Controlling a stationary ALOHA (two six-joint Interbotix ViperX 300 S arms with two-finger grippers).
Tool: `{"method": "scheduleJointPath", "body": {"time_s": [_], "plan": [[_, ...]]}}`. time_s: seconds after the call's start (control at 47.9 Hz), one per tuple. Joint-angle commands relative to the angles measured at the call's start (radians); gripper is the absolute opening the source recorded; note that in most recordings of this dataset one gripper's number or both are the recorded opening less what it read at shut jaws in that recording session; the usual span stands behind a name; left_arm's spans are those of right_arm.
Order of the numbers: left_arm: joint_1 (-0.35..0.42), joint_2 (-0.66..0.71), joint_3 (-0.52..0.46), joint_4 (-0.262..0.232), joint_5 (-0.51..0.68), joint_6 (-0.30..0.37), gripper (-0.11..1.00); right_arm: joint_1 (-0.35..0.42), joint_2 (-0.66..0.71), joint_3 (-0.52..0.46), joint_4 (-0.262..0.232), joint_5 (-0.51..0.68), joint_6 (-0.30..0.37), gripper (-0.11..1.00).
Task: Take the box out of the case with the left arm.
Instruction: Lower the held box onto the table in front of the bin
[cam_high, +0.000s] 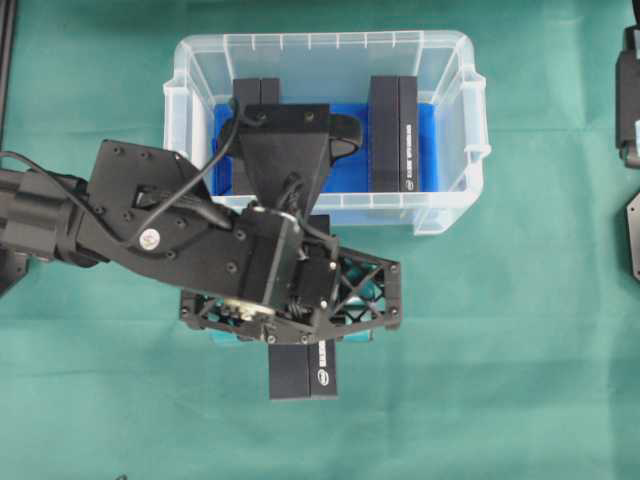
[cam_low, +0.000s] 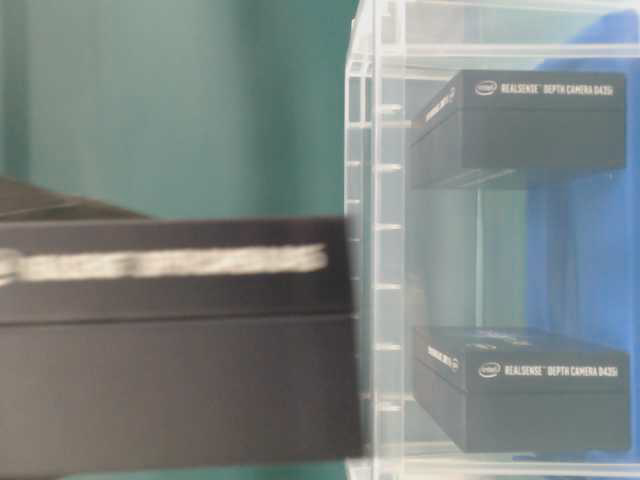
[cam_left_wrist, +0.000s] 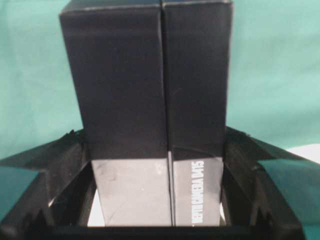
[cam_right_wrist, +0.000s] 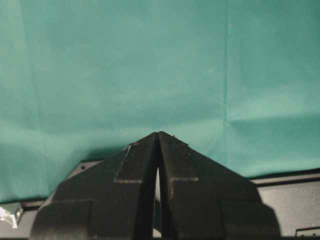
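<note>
Gripping a black box between its two teal pads, the left claw is closed on the box's two long sides; the wrist view shows the box standing straight up out of the jaws. In the overhead view this claw sits in the lower middle of the frame, in front of the clear case, and the held box sticks out below it over the green cloth. The box is therefore already outside the case, not touching its wall as far as I can tell. The table-level view shows it large and blurred at the lower left, just beside the case's near wall, but I cannot tell whether its bottom rests on the cloth or hangs above it.

Two other black boxes stay inside the case on the blue bottom: one at the right, fully in view, and one at the left, half hidden under the arm.

The right claw is at rest with its fingers pressed together and nothing between them; only green cloth lies ahead of it.

I judge that the lifting-out step is finished and the placing step is now in hand. The next move calls for lowering the box until it lies flat on the cloth, well clear of the case's rim, then opening the jaws and pulling the claw up and away without dragging the box along.
</note>
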Motion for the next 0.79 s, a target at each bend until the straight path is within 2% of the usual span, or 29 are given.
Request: {"method": "scheduleJointPath", "body": {"time_s": [0.0,0.334,0.501,0.627,0.773], "plan": [[0.005,-0.057,0.057,0.006,-0.078,0.000,0.61,-0.002,-0.002,-0.018,-0.002,0.002,0.002,0.01],[0.023,-0.094,0.360,0.006,-0.328,-0.003,0.61,-0.002,-0.002,-0.017,-0.002,-0.003,0.002,0.01],[0.041,-0.067,0.482,0.008,-0.508,0.000,0.61,-0.002,-0.002,-0.017,-0.002,-0.006,0.002,0.01],[0.044,-0.040,0.523,0.008,-0.580,0.000,0.61,-0.002,-0.002,-0.017,-0.002,-0.006,0.002,0.01],[0.044,-0.025,0.548,0.008,-0.584,0.006,0.61,-0.002,-0.002,-0.017,-0.002,-0.006,0.002,0.01]]}}
